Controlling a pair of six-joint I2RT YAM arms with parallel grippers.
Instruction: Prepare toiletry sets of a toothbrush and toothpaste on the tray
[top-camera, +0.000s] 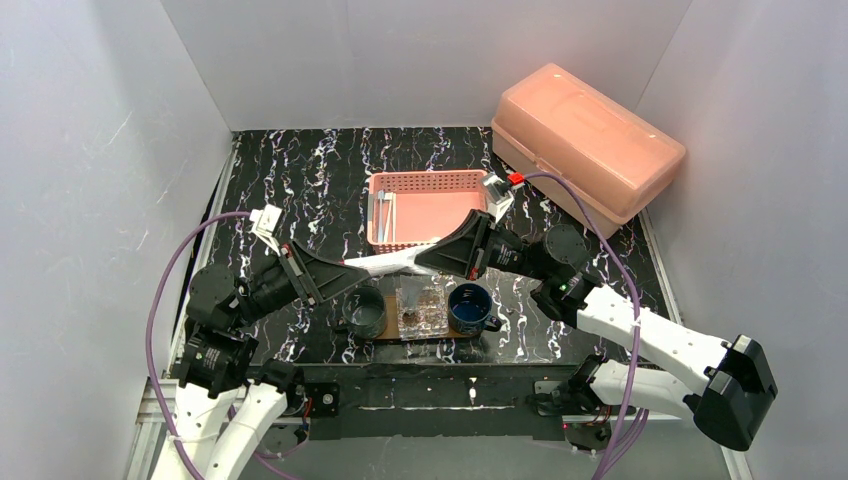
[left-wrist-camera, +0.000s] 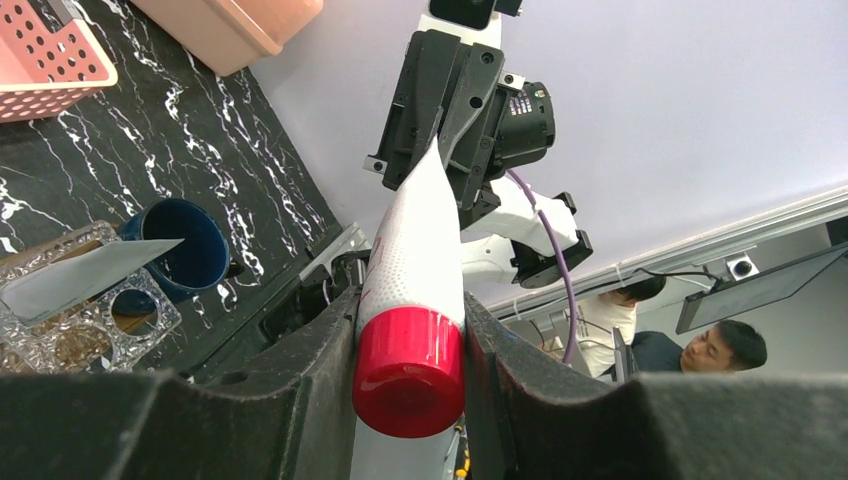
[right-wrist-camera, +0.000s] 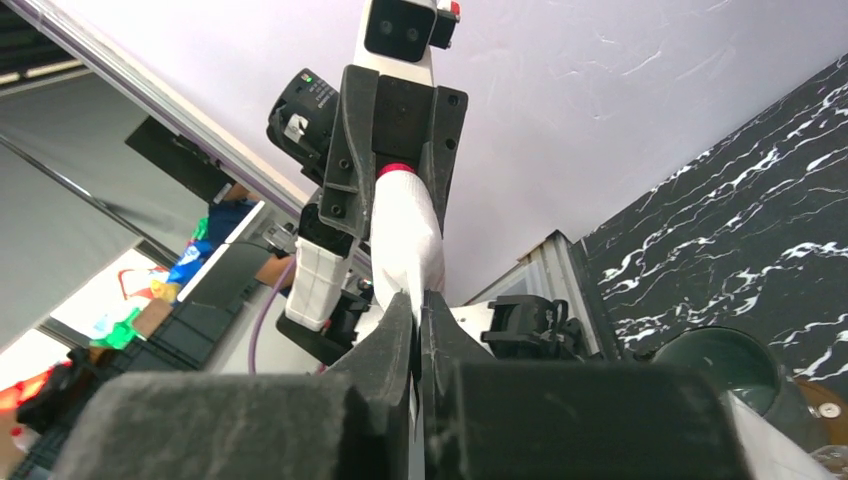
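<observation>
Toothpaste tube (top-camera: 385, 265) in an apparent handover, overhead view: left gripper (top-camera: 342, 274) at 9 o'clock and right gripper (top-camera: 428, 258) at 3 o'clock are both clamping it above the cups (top-camera: 421, 307) on the tray (top-camera: 391, 312). Toothbrushes (top-camera: 383, 213) are lying in the pink basket (top-camera: 430, 176) at 12 o'clock.

Left wrist view: jaws are gripping just behind the red cap (left-wrist-camera: 408, 370).

Right wrist view: jaws are pinching only the flat tail. Likely fault: if the left lets go, this thin hold may slip and drop the tube onto the cups.

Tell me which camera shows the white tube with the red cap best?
The left wrist view. There the tube fills the middle of the picture, with its red cap nearest and its body visible up to the far end. The right wrist view shows the white body and only a sliver of the cap. The top view shows just a small white strip.
</observation>
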